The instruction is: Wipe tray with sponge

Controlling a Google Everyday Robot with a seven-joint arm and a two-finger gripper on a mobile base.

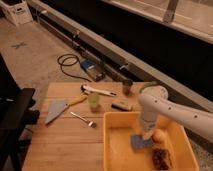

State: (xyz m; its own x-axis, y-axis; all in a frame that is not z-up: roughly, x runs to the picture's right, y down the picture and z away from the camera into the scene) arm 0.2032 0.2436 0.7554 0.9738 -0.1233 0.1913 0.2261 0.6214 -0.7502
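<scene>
A yellow tray (114, 150) sits on the right part of the wooden table. A blue-grey sponge (140, 143) lies flat on the tray floor near its middle. My gripper (146, 134), at the end of the white arm (175, 112) that reaches in from the right, points down into the tray and is shut on the sponge, pressing it against the floor. A pale orange round object (159, 136) lies just right of the gripper, and a brown lumpy object (161, 158) lies in the tray's near right corner.
On the table (65, 145) left of the tray are a green cup (93, 101), a grey scraper (56, 110), a fork (82, 119), a white-handled tool (98, 91), a small dark block (121, 105) and a dark cup (127, 86). A black chair (15, 117) stands at the left. A cable (69, 63) lies on the floor.
</scene>
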